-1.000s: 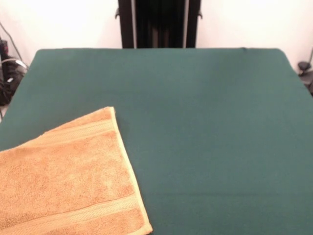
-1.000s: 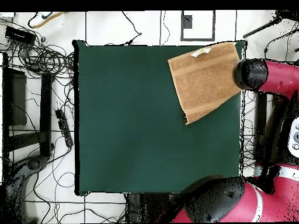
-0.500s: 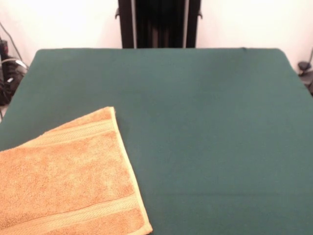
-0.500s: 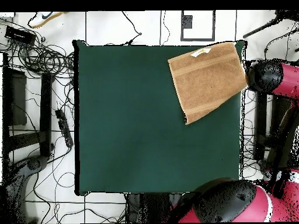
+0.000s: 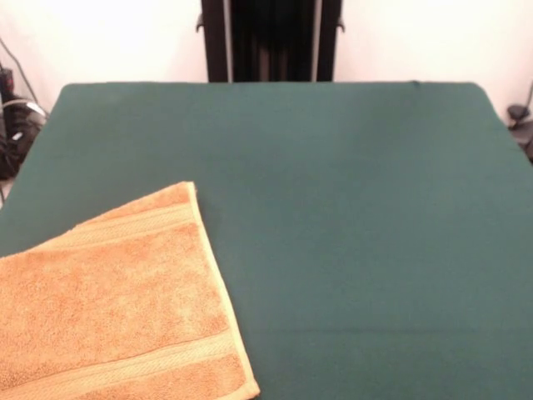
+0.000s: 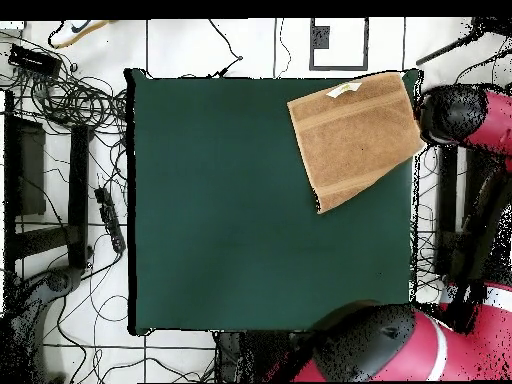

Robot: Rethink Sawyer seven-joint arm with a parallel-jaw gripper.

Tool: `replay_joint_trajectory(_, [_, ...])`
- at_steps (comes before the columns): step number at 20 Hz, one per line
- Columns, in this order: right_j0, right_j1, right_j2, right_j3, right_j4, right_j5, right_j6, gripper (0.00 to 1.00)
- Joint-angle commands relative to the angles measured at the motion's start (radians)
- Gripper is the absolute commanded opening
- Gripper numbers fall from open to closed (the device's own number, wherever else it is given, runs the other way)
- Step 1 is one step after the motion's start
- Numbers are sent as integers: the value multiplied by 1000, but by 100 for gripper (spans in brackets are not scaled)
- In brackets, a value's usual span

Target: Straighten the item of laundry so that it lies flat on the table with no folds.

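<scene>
The item of laundry (image 5: 108,304) (image 6: 353,137), an orange-tan towel, lies mostly spread out and turned at a slant on the green table (image 5: 350,217) (image 6: 240,210). It sits at the lower left of the front view, cut off by the picture's edges. Overhead it lies in the table's top right corner, with woven bands near both ends and a white label (image 6: 345,90) at its top edge. One side is folded under at a slant. A red arm with a black rounded end (image 6: 447,114) hangs just beyond the table's right edge, apart from the towel. No gripper shows in the front view.
Cables (image 6: 80,95) and a black frame (image 6: 45,190) lie on the floor left of the table in the overhead view. The robot's red and black base (image 6: 390,345) overlaps the table's bottom right corner. A black post (image 5: 271,40) stands behind the table's far edge.
The arm's black end has drawn off the towel's right edge, moving right and slightly up until it is past the table's edge. The towel has not moved.
</scene>
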Motion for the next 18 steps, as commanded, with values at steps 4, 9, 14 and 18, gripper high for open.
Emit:
replay_joint_trajectory(4, [210, -1, -122, -58, -47, 305, 248, 100])
replay_joint_trajectory(9, [235, -48, -125, -35, 13, 356, 251, 100])
replay_joint_trajectory(14, [252, -126, -122, 26, 94, 407, 271, 100])
replay_joint_trajectory(18, [270, -101, -128, -14, 116, 435, 277, 100])
